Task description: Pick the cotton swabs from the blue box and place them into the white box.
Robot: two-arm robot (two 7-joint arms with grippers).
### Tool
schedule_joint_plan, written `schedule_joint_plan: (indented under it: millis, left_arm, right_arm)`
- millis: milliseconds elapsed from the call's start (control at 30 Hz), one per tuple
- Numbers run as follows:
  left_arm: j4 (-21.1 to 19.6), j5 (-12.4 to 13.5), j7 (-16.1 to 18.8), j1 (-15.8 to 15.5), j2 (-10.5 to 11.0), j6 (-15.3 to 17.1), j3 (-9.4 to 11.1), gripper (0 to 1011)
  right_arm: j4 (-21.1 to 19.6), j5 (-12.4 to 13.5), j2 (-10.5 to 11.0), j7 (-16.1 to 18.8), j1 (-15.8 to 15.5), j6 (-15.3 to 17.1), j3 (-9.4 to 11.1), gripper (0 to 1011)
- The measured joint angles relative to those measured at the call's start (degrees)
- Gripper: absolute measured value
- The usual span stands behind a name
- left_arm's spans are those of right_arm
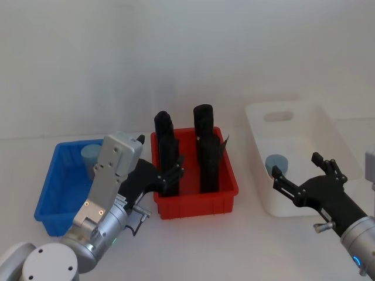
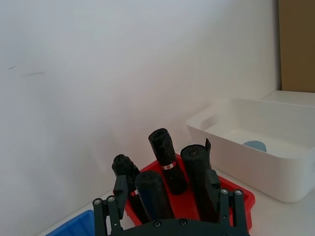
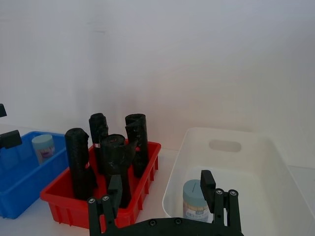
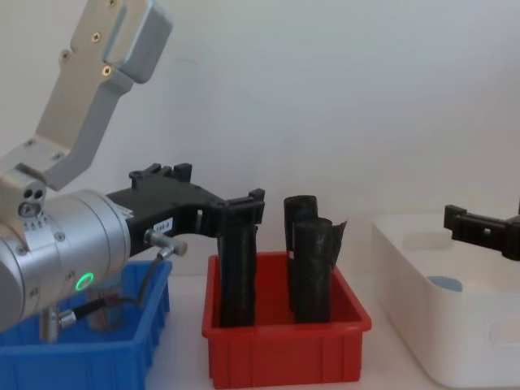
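Left hand (image 4: 217,191), spread wide and empty, hangs just beside the black rolls (image 1: 208,152) in the red bin (image 1: 196,205), so swinging over to the cotton swabs (image 1: 91,155) in the blue box (image 1: 50,199) could topple a roll; right hand (image 1: 296,165) hovers open by the white box (image 1: 328,126).

Blue box (image 1: 57,186): shallow bright blue bin, table's left; one cotton swab jar (image 1: 91,155) upright in its far corner.
White box (image 1: 316,134): glossy tub, right; second jar (image 1: 276,164) upright inside, pale blue lid up.
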Motion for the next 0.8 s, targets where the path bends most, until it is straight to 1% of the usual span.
schedule_joint_plan:
  millis: [100,233,800]
  left_arm:
    - [0.02,0.22,1.47,0.58,-0.16,-0.92,0.39,1004]
    - [0.02,0.30,2.07,0.80,-0.23,-1.30,0.53,1004]
    - [0.00,0.28,2.20,0.81,-0.20,-1.38,0.53,1004]
  right_arm:
    - [-0.05,0.00,-0.01,0.00,-0.03,0.00,0.00,1002]
    - [-0.05,0.00,-0.03,0.01,-0.03,-0.01,0.00,1002]
    - [0.31,-0.10,-0.14,0.31,0.22,-0.22,0.05,1002]
